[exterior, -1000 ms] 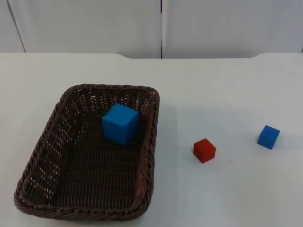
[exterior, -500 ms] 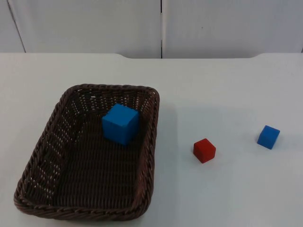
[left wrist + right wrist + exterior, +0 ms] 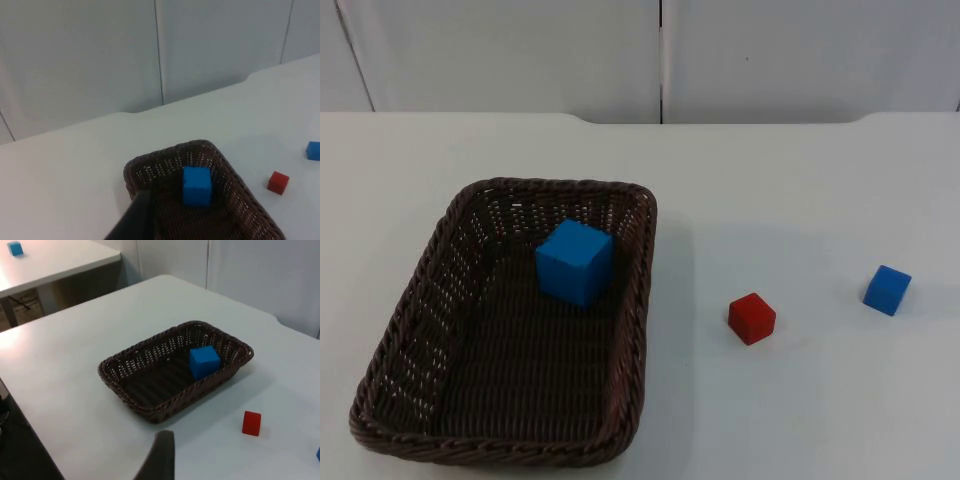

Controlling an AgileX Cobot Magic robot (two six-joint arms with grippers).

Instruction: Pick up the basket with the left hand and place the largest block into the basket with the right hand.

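Nothing has moved since the earlier frames: basket, blocks and table look the same throughout.

The large blue block (image 3: 574, 261) already lies inside the basket (image 3: 632, 300), toward its far end and close to its right wall, so the placing looks done. It reads as a light, rigid cube with smooth faces; a grip across two opposite flat sides would suit it, though the nearby wall leaves little room for a finger on that side.

The basket sits on the table (image 3: 800, 190), not lifted. Being woven wicker, it is probably light and fairly stiff but with some give at the rim (image 3: 131, 172), the natural place to pinch.

A red block (image 3: 751, 318) lies beyond the basket's right side, and a small blue block (image 3: 887, 289) further out still.

The left gripper's fingertip (image 3: 137, 220) is drawn back, not above the basket; the right gripper's fingertip (image 3: 161, 455) is drawn back, well apart from the basket and red block. For both, whether the fingers are apart or together cannot be told.
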